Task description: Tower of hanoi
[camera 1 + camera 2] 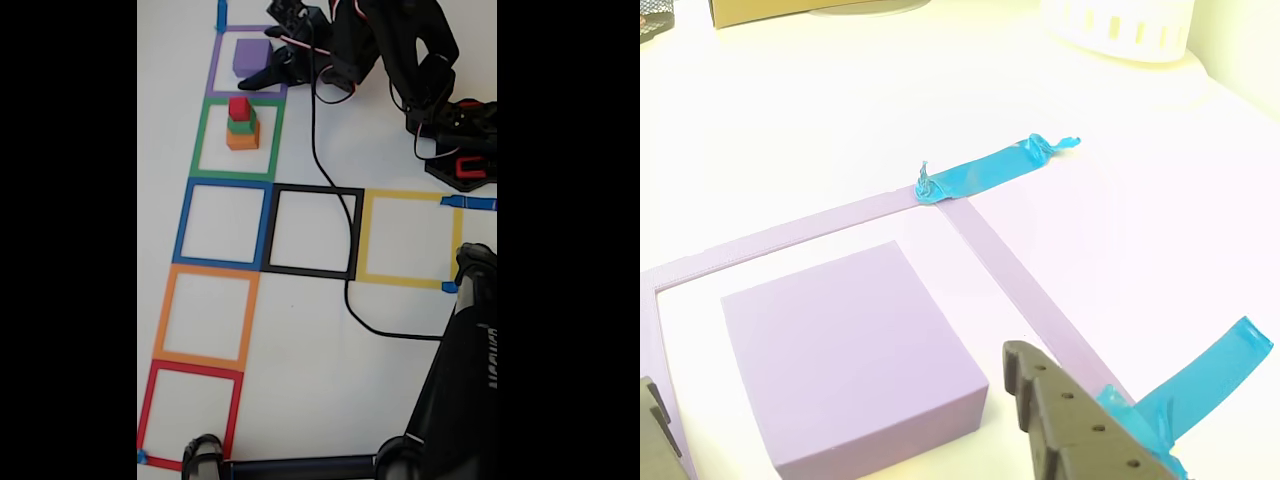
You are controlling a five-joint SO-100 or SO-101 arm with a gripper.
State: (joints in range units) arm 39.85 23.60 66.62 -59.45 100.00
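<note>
So the purple cube [850,360] sits right between the jaws [840,420], which are spread wide: in the other view one finger pokes in at the lower right of the cube and the tip of the second shows at the lower left edge, neither one touching it as far as I can see. In the fixed view the jaws [262,72] reach in from the cube's right side, with the cube [251,56] inside the purple tape square [213,70] at the top of the column.

It's a cube, so no long axis to worry about (any pair of flat faces works), and its sides look roughly lined up with the fingers. My guess is the next bit is just lowering a touch and squeezing.

The other three are stacked, just past the jaws, in the green tape square [197,140]: orange cube [242,138] at the bottom, green cube [241,124] on it, red cube [239,107] on top. That stack is near enough that a sloppy swing could clip it.

The desk [320,350] is plain white and flat, with plenty of room around, apart from the black cable [330,180] trailing across the black tape square [312,232].
</note>
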